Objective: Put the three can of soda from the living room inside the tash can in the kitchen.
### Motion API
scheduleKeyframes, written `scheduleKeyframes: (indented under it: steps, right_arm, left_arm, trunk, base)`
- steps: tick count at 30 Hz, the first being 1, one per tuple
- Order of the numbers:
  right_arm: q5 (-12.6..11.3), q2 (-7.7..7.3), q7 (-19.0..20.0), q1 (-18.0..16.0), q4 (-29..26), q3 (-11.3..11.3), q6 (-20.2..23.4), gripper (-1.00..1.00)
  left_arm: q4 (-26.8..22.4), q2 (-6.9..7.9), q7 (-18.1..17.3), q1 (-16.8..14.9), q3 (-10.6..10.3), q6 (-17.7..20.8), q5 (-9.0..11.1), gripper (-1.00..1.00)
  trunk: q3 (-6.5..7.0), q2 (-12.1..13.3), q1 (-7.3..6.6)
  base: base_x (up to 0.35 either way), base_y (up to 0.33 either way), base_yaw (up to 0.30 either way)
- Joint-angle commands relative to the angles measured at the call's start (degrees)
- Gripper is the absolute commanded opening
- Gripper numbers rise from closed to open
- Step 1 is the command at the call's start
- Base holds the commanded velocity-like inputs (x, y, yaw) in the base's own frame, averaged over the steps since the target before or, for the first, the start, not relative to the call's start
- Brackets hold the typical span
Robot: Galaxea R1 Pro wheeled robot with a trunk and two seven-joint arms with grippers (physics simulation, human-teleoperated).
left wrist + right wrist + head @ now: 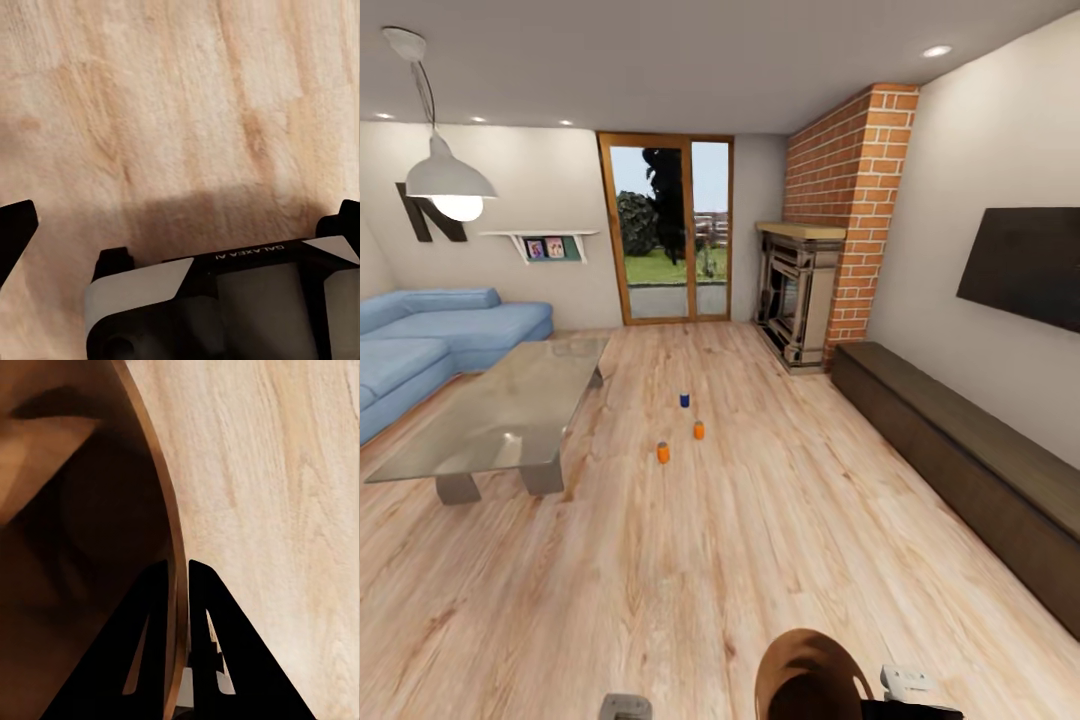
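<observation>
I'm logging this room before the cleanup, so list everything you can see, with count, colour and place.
Soda cans: three, one dark blue, two orange, standing on the floor beside the coffee table.
Coffee table: one, glass, left.
Sofa: one, blue, far left.
Fireplace: one, red brick chimney, right.
Glass doors: wood-framed, back wall.
TV: one, black, right wall.
Low cabinet: one, dark, under the TV.
Lamp: one, white, hanging.
Trash can: one, brown inside, held close in front.
Right gripper: shut on trash can rim.
Left gripper: open, over bare floor.

Three cans (683,427) on floor (710,560), right of table (510,415).
</observation>
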Motion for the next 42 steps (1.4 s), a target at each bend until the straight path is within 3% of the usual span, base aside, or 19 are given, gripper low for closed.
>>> scheduleKeyframes:
  steps: [1,12,21,42]
  right_arm:
    - [-0.7,0.01,0.5,0.0,0.0,0.0,0.1,-1.0]
    - [-0.8,0.02,0.5,0.0,0.0,0.0,0.1,-1.0]
    - [-0.8,0.06,0.5,0.0,0.0,0.0,0.1,-1.0]
    - [-0.8,0.07,0.5,0.0,0.0,0.0,0.1,-1.0]
  left_arm:
    - [0.0,0.0,0.0,0.0,0.0,0.0,0.0,1.0]
    - [0.1,0.0,0.0,0.0,0.0,-0.2,0.0,1.0]
    - [0.1,0.0,0.0,0.0,0.0,-1.0,0.0,1.0]
    - [0.1,0.0,0.0,0.0,0.0,-1.1,0.0,1.0]
  trunk:
    - [0.01,0.0,0.0]
    - [0.01,0.0,0.0]
    - [0.01,0.0,0.0]
    - [0.01,0.0,0.0]
  base:
    - [0.231,0.27,-0.022]
    - [0.237,0.261,-0.027]
    - [0.274,0.203,-0.203]
    - [0.337,0.045,-0.063]
